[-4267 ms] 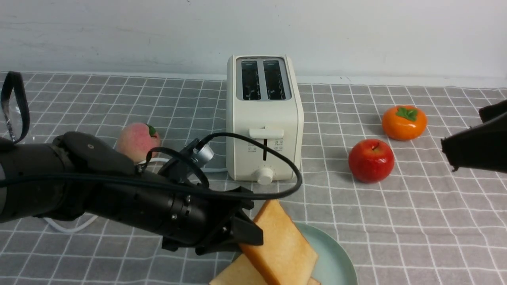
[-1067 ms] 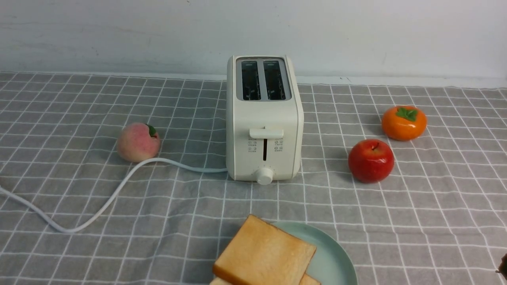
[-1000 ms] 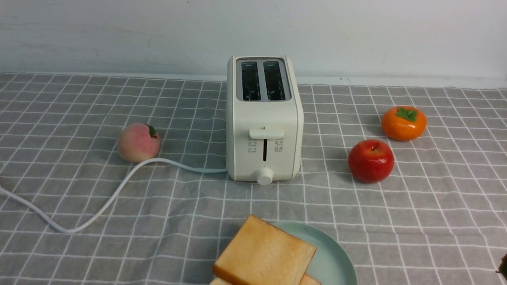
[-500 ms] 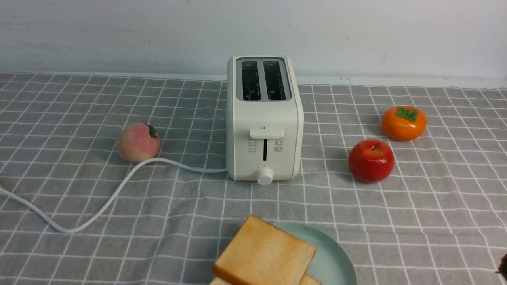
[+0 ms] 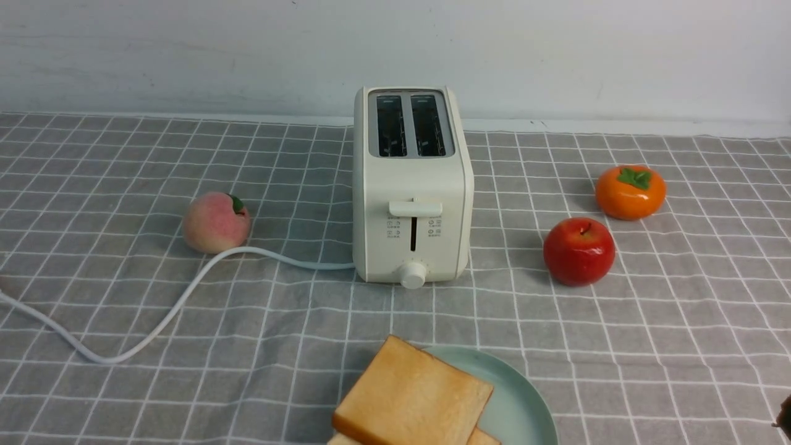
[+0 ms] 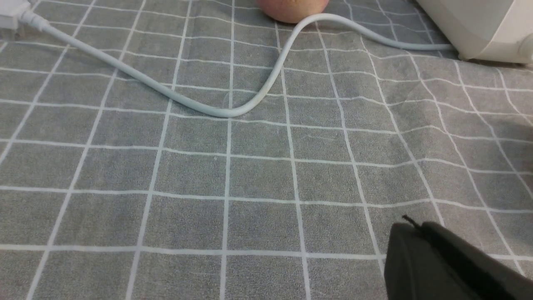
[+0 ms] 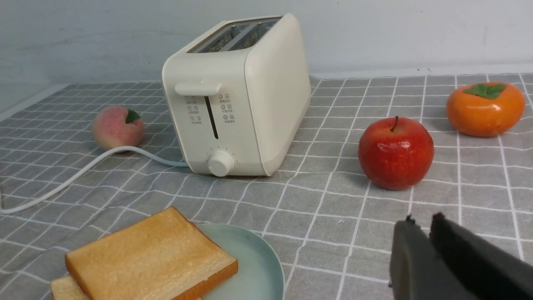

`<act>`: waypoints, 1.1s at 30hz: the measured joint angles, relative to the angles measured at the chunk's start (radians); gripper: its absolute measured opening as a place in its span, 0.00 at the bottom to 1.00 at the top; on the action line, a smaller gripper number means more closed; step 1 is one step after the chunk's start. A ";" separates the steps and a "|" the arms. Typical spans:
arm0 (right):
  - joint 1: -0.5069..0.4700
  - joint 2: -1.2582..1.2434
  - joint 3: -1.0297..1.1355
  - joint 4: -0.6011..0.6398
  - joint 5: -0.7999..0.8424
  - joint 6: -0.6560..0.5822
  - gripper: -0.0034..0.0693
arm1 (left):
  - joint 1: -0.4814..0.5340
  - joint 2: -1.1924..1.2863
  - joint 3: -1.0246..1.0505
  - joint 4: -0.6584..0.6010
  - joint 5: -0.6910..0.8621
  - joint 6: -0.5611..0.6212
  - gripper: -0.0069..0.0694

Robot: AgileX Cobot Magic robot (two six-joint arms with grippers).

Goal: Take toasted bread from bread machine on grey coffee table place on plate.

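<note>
Two slices of toasted bread lie stacked on the mint-green plate (image 5: 522, 402) at the near edge of the grey coffee table (image 5: 680, 346); the top slice (image 5: 413, 395) overhangs the plate's left rim and the lower slice (image 5: 488, 437) peeks out beneath. They also show in the right wrist view (image 7: 150, 250). The cream bread machine (image 5: 411, 185) stands behind, both slots empty. My left gripper (image 6: 412, 227) is shut and empty over bare cloth, left of the toaster. My right gripper (image 7: 420, 221) is shut and empty, right of the plate; only its tip (image 5: 785, 421) shows in front.
The toaster's white cord (image 5: 154, 321) loops left across the cloth past a peach (image 5: 215, 221). A red apple (image 5: 579, 250) and an orange persimmon (image 5: 630, 191) sit right of the toaster. A white wall runs behind the table.
Since 4.3 s ago my left arm has let go of the top slice, which now lies flat on the other, and has drawn back; my right arm has come down. Nothing but my right gripper moved in the last second.
</note>
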 joint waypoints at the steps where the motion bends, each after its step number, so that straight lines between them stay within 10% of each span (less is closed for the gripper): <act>1: -0.004 -0.003 0.000 0.000 0.000 0.000 0.15 | 0.000 0.000 0.000 0.000 0.000 0.000 0.08; 14: -0.384 -0.067 0.000 -0.027 0.008 0.000 0.17 | 0.000 0.000 0.000 0.000 0.000 0.000 0.09; 33: -0.412 -0.191 0.000 -0.123 0.405 0.000 0.19 | 0.000 0.000 0.000 0.000 0.000 0.000 0.09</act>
